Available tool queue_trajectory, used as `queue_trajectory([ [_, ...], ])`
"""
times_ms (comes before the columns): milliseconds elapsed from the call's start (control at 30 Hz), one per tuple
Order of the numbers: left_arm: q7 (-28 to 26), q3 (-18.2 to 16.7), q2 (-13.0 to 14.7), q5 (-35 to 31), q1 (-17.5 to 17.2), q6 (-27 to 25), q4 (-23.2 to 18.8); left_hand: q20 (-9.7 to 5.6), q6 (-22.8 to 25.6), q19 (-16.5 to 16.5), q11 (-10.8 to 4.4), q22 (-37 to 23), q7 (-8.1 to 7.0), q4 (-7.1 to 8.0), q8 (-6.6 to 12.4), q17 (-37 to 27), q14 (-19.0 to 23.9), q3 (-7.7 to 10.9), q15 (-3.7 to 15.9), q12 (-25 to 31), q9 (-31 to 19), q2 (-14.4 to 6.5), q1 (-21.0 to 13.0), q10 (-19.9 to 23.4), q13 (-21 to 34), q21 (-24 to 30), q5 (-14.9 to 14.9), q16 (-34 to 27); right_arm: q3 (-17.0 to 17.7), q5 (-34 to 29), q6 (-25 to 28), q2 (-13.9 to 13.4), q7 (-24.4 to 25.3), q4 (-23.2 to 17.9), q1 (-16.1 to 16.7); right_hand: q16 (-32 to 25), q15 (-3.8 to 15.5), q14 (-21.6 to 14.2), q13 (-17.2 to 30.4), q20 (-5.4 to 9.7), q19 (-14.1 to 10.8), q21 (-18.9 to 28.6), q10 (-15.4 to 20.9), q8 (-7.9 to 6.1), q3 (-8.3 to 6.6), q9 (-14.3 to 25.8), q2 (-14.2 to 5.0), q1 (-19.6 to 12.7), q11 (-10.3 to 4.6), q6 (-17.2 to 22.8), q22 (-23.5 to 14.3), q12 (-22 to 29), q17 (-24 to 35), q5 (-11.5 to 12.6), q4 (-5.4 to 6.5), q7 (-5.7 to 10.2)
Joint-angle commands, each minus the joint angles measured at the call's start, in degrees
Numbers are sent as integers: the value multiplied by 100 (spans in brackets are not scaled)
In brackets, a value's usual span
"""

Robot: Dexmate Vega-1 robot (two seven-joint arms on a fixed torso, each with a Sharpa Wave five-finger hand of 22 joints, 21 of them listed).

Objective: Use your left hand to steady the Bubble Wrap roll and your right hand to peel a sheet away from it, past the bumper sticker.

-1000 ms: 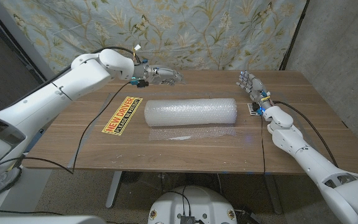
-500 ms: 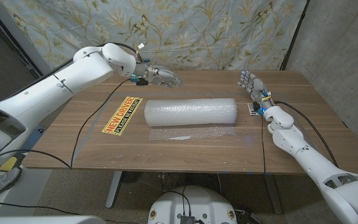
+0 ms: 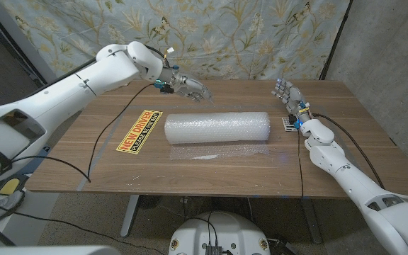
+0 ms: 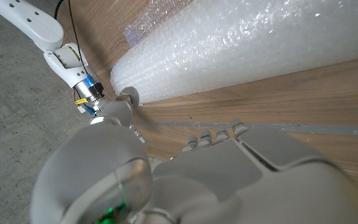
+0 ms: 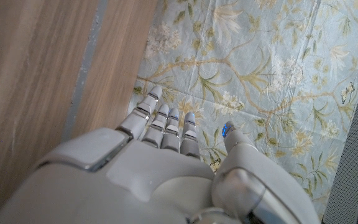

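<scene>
Near the counter's (image 3: pixel 211 166) back edge, the left robot hand (image 3: pixel 188 88) hovers open above the unheld roll (image 3: pixel 217 127) (right robot hand (image 3: pixel 287 95) open too); a peel now would drag it.

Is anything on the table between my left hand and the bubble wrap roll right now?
Nothing visible. The left hand hovers behind the Bubble Wrap roll, with bare table between them; the bumper sticker lies off to the side.
</scene>
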State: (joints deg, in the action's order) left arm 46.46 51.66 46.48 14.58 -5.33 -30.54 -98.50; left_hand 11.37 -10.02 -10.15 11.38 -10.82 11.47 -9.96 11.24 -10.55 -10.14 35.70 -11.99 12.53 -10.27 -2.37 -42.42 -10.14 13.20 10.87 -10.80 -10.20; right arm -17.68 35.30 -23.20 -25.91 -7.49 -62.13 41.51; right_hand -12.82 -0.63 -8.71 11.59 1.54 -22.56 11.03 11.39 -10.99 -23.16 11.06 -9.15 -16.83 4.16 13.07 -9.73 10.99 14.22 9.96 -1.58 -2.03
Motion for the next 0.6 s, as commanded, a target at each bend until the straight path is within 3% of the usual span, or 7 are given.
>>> queue_trajectory([
  [33,458,490,-377,-166,513,109,484,47,-593,-327,69,-28,46,12,-6,-24,-647,-60,-45,22,-33,12,-161,-664,27,61,15,-36,60,46,-56,40,58,57,2,16,-4,54,29,-16,23,-6,-54,23,-9,27,-4,-64,-19,-23,-19,-11,27,6,-17,6],
  [267,518,633,-379,-248,594,98,369,54,-669,-384,92,-37,45,53,29,-31,-710,-233,-49,78,-33,21,-366,-707,54,105,24,-61,81,43,-51,25,102,16,42,16,-19,63,30,-22,33,-6,-65,25,-6,26,-5,-64,-10,-47,-20,-6,26,6,-22,-5],
  [467,568,683,-365,-210,577,62,345,53,-706,-418,94,-40,44,91,41,-36,-733,-550,-54,139,-32,-51,-603,-740,79,141,20,-75,88,25,-23,4,154,-44,78,17,-30,72,30,-25,40,-6,-84,24,-3,26,-5,-62,-7,-60,-20,-7,27,6,-25,-15],
  [533,591,715,-366,-214,580,39,342,56,-710,-436,91,-41,42,98,36,-37,-745,-801,-53,165,-32,-116,-740,-751,87,155,4,-77,89,19,-21,3,166,-51,82,19,-38,81,30,-31,47,-7,-99,23,-2,27,-6,-62,-10,-65,-20,-10,27,6,-26,-17],
  [600,632,762,-372,-236,596,37,351,60,-723,-448,94,-46,44,112,25,-39,-747,-918,-56,168,-31,-158,-787,-765,90,159,10,-80,88,12,-26,6,176,-55,85,19,-48,85,30,-36,51,-8,-100,20,-1,27,-6,-62,-7,-65,-20,-7,27,6,-27,-21],
])
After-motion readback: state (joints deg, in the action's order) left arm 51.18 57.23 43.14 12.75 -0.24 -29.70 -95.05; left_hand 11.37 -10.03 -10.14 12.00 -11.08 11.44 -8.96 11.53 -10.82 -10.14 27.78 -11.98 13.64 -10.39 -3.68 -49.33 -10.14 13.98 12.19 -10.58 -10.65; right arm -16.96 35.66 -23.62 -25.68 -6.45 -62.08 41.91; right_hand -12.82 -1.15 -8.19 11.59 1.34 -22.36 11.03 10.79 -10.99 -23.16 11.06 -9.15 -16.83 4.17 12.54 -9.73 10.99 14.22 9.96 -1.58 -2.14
